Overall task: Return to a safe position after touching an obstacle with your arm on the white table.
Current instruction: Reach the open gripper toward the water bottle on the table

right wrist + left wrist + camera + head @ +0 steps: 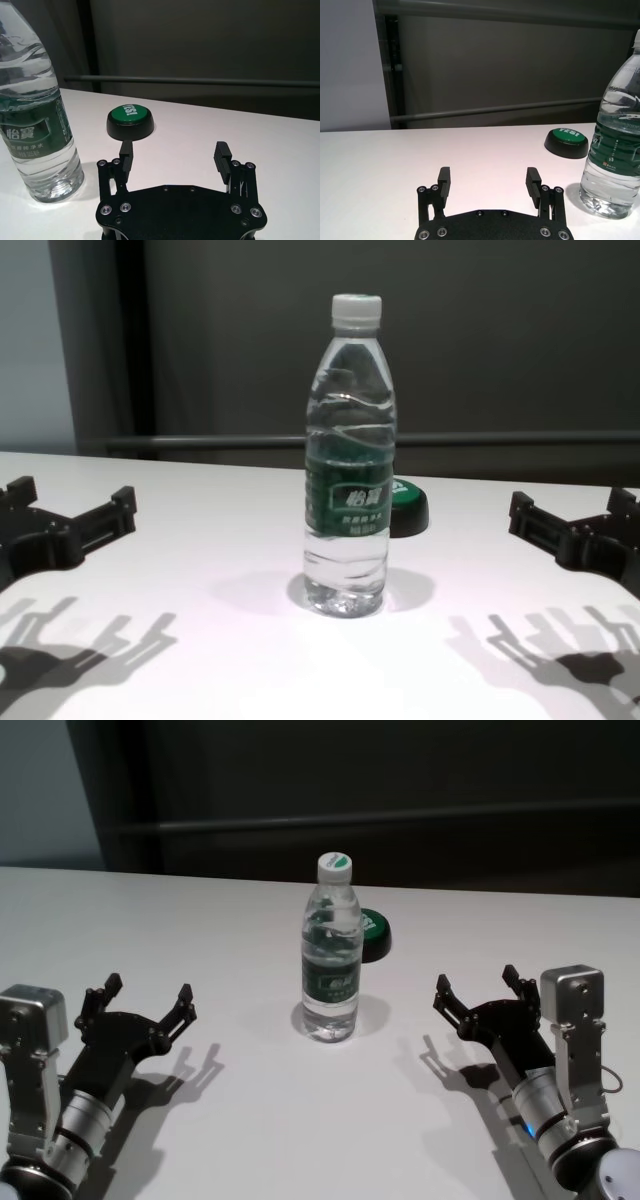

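Standing upright mid-table, the water bottle (pixel 331 948) sits on the white table (pixel 220 920) between both grippers, well apart from each. Bare tabletop runs wide on both sides of it; table's far edge lies behind the bottle, w/ dark wall and a horizontal rail beyond.

Left gripper (pixel 147 996) hovers low over the near-left part of the table, fingers spread apart, nothing between them. Bottle is ahead of it and off toward the right arm's side; open white surface straight ahead of its fingertips. Right gripper (pixel 478 986) mirrors it on the near-right, fingers also apart and empty; bottle ahead and off toward the left arm's side.

Green-topped black button (pixel 374 934) sits just behind the bottle, slightly toward the right gripper's side, near it but whether touching can't be told.

Writing: button top reads "YES!" in white. Bottle label (pixel 348 495) is dark green w/ white script characters, smaller print below too fine to read. White screw cap (pixel 334 866) carries a small green mark.
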